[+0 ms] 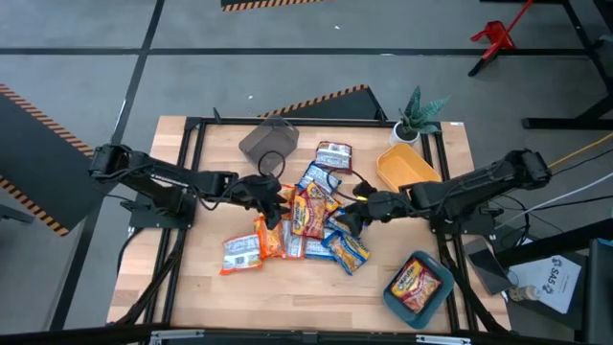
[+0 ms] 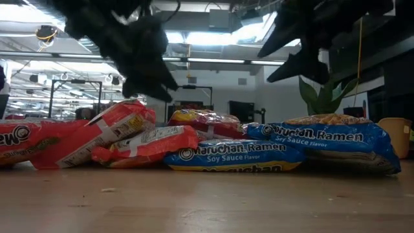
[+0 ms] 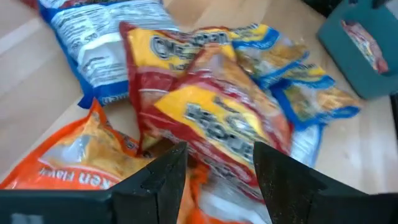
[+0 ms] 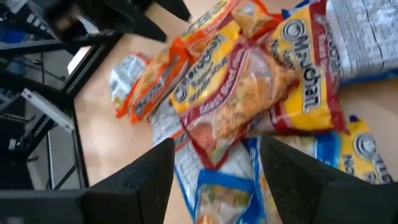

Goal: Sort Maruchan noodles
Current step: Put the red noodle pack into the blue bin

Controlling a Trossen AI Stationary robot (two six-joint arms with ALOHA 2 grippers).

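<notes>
Several Maruchan noodle packets lie heaped in the middle of the table: orange, red-yellow, blue and white-silver. My left gripper hovers open over the heap's left side, and a red-yellow packet lies just beyond its fingers. My right gripper hovers open over the heap's right side, above blue packets, with red-yellow ones beyond its fingers. In the low view both the left gripper and the right gripper hang clear above the packets. One red-yellow packet lies in the teal container.
A grey container stands at the far side and a yellow container at the far right. The teal container sits at the near right corner. A small potted plant stands at the far right edge. Bare wood lies near the heap.
</notes>
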